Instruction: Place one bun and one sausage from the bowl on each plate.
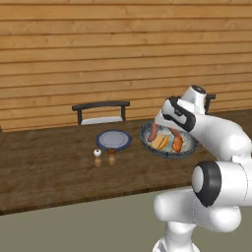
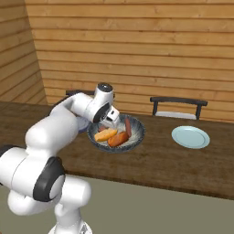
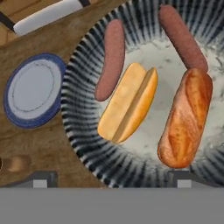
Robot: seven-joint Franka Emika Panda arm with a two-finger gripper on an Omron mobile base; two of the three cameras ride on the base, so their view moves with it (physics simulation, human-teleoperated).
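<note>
While the gripper (image 3: 111, 177) hangs released, jaws wide, the streaked grey-blue bowl (image 3: 78, 131) holds two sausages (image 3: 110, 59), a split yellow bun (image 3: 129, 103) and a browner bun (image 3: 186, 118).

White arm bent forward, end effector (image 3: 111, 177) pointing down; jaws wide apart

Horizontal wooden planks (image 1: 98, 49) are lining the back wall. Two dark-framed chairs (image 1: 101, 112) (image 2: 178, 107), seemingly pale-cushioned, are standing behind the dark brown wooden tabletop (image 1: 49, 167). A dull grey-beige floor (image 2: 160, 210) is showing in front of it.
</note>
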